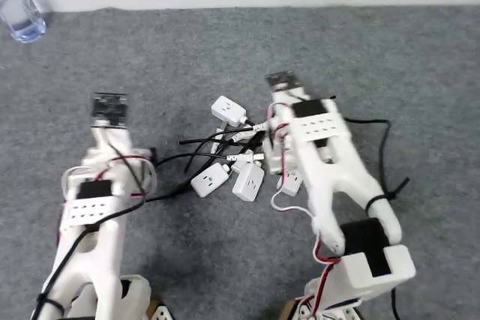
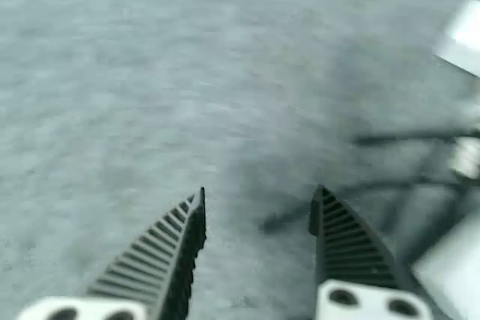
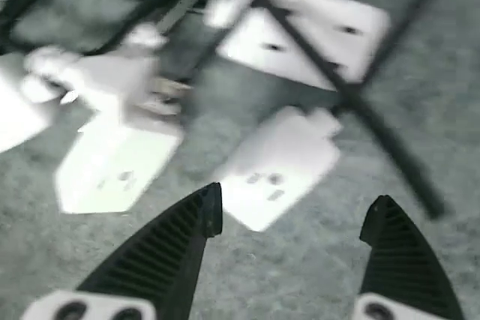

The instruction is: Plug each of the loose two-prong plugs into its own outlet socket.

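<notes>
Open and gripping nothing, the right claw (image 3: 298, 192) is held low over the tangle of sockets and plugs. A white outlet socket (image 3: 281, 166) is seen lying flat just beyond its fingertips, roughly in line with the gap between them but untouched. A second socket block (image 3: 112, 162) lies beside it. A loose two-prong plug (image 3: 120, 76), its brass prongs showing, is found a little farther on, and a black cable (image 3: 375, 121) crosses the group. This stance is judged to be an approach, with the fingers spread so that a plug or a block can be taken between them.

The left claw (image 2: 261, 192) is parted to a moderate width, also empty, and is held over the bare grey table (image 2: 150, 73). It is judged to be standing off so that the other arm is given room, or waiting to steady a socket.

From above, the blocks and plugs are seen gathered mid-table between the arms, close against the right arm (image 1: 322, 148) and to the right of the left arm (image 1: 94, 207). Whether any plug is already seated cannot be told.
</notes>
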